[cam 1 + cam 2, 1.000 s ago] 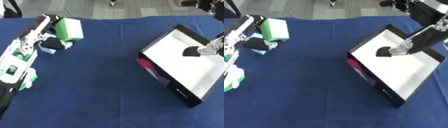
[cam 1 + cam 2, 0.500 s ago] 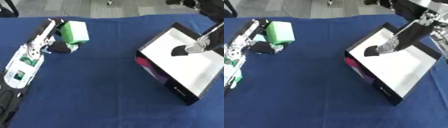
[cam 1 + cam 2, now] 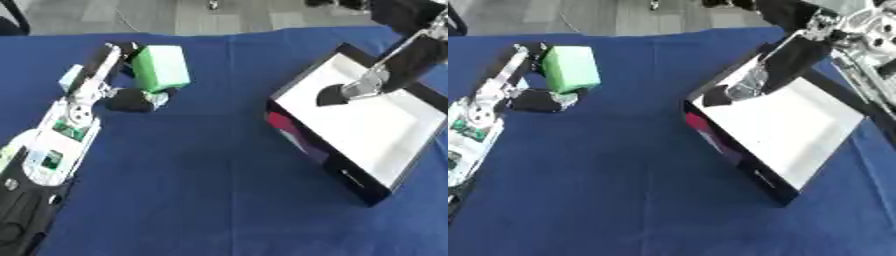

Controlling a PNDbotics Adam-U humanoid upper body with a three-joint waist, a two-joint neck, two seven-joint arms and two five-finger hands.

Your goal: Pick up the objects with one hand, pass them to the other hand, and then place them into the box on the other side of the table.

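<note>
Holding state, left hand [image 3: 122, 75]: fingers and thumb are curled round the green block [image 3: 160, 67]; the block sits between the upper fingers and the dark thumb part below it.
Green block position: at the far left of the counter [image 3: 201, 175], held at the tip of the left arm, well apart from the box [image 3: 328, 155]. Whether the block touches the cloth cannot be told.
Green block attitude: a cube, tilted slightly, with its sides about equal.
Left arm: enters from the lower left corner and runs diagonally up toward the block; white and green parts show along its length.
Box: black-walled tray with a white floor, set askew on the right side of the counter, one corner pointing toward the near edge. A red and pink patch shows on its outer left wall.
Box contents: no loose object is visible on the white floor; only the tip of the right hand [image 3: 337, 95] shows inside.
Right hand: reaches down from the upper right corner, its dark tip over the far left part of the box floor. Whether its fingers are straight or curled cannot be told.
Counter: covered with a blue cloth.
</note>
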